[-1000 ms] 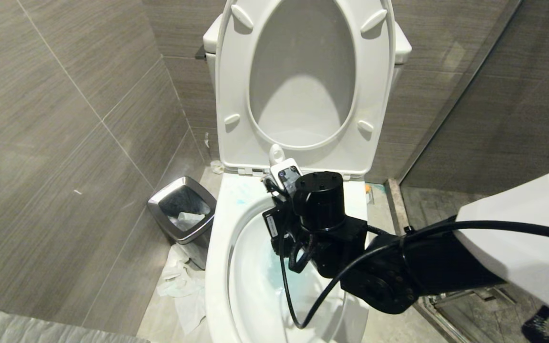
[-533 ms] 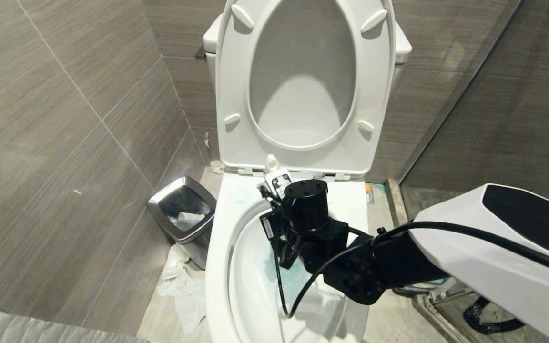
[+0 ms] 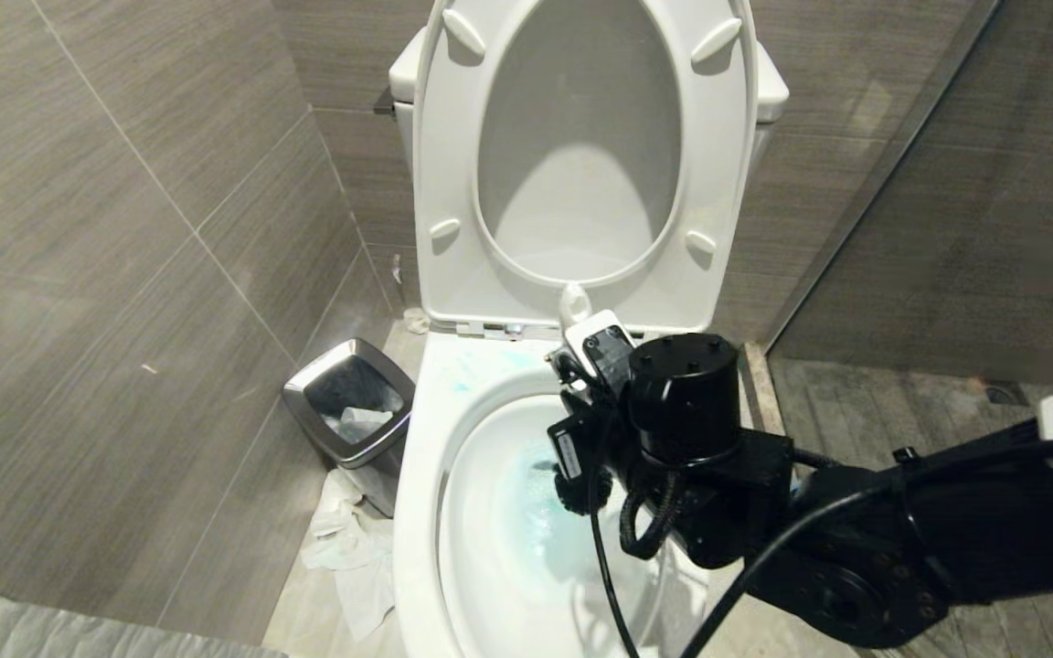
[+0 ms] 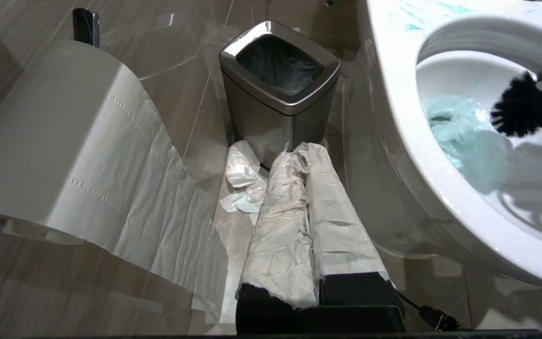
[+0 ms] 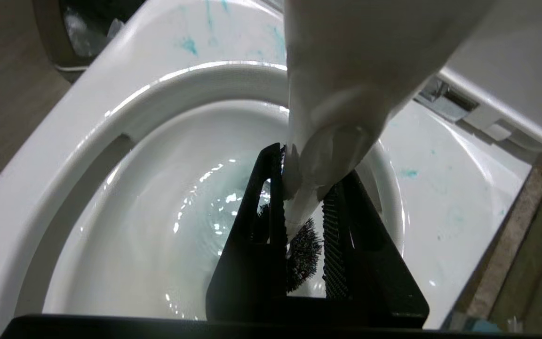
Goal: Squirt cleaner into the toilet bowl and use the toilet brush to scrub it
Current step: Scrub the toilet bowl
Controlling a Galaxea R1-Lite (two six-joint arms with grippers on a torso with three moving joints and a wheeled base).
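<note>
Right end effector point(image 5: 301, 221) clamped on toilet brush point(image 5: 337, 117), angled down into toilet bowl point(image 5: 64, 155), left end effector point(image 4: 306, 155) closed.

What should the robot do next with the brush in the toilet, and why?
Probably lower the toilet brush a little and sweep it around the bowl. The right gripper grips its handle, but the black bristles hang just above the blue-tinted water, and blue cleaner smears sit unscrubbed on the toilet bowl rim.
</note>
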